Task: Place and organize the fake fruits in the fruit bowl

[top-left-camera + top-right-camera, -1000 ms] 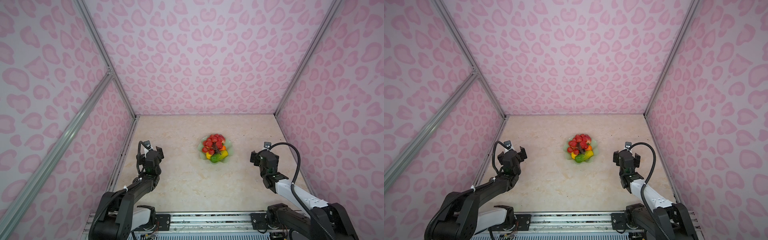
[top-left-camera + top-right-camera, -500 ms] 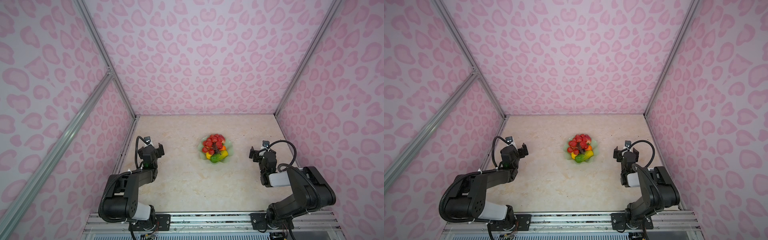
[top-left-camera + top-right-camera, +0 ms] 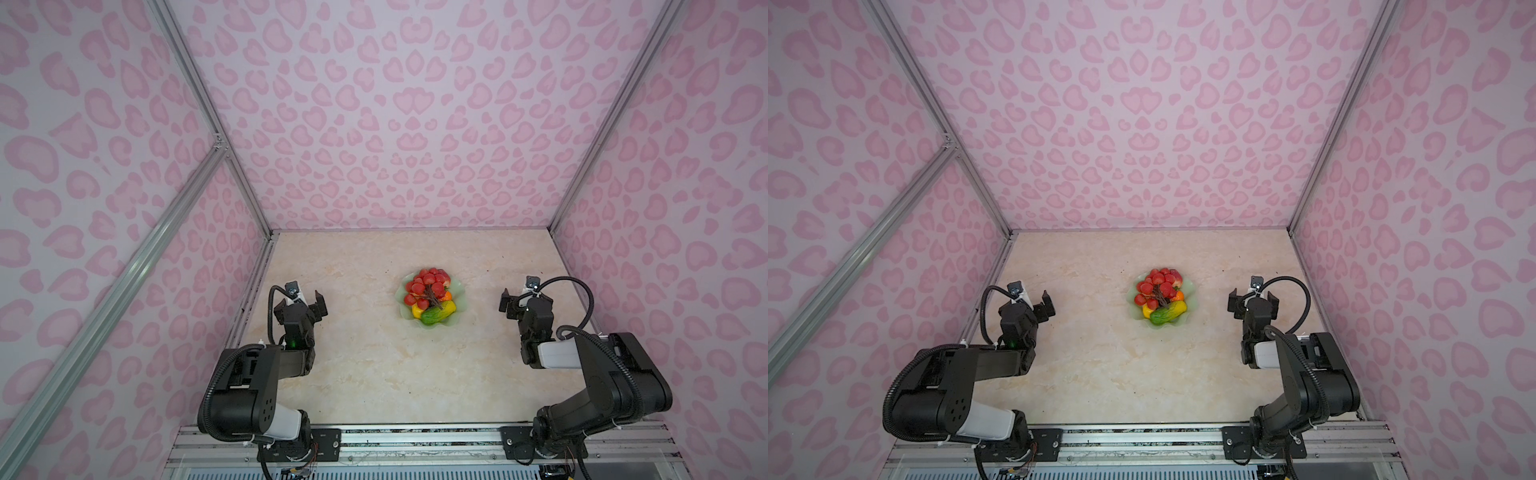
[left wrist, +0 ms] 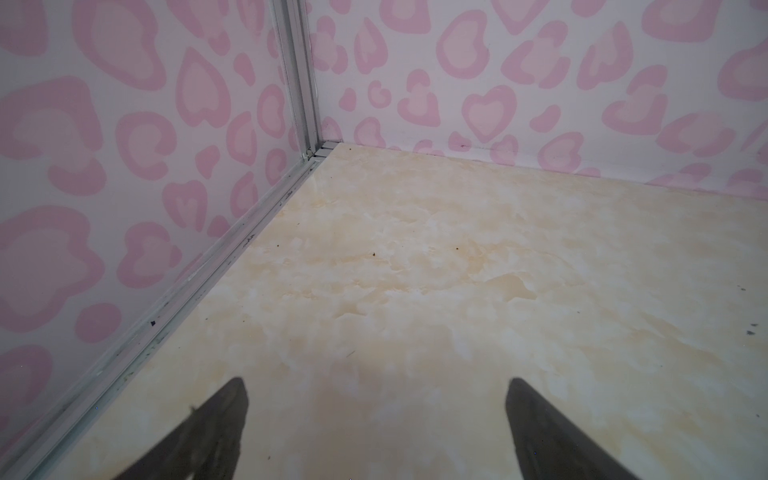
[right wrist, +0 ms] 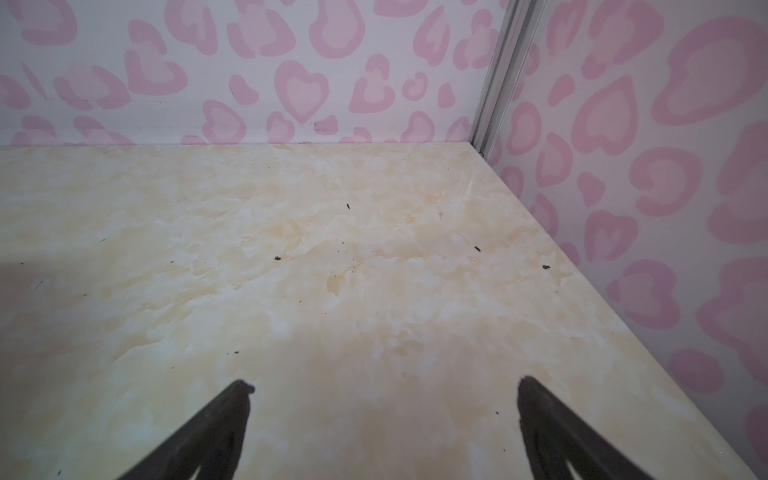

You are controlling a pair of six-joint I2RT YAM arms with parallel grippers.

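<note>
The pale mint-green scalloped fruit bowl (image 3: 460, 291) sat mid tabletop (image 3: 374, 365), heaped with red, yellow and green fake fruits (image 3: 428, 286). The left gripper (image 4: 376, 388) and right gripper (image 5: 384, 386) hung empty, jaws apart, near its side edges.

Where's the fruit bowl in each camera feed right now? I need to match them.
In a top view: fruit bowl mid-table, just right of centre.
In a top view: fruit bowl mid-table, near centre.
Left wrist: not in it.
Right wrist: not in it.
Shared landmark: table meeting pink back wall.
</note>
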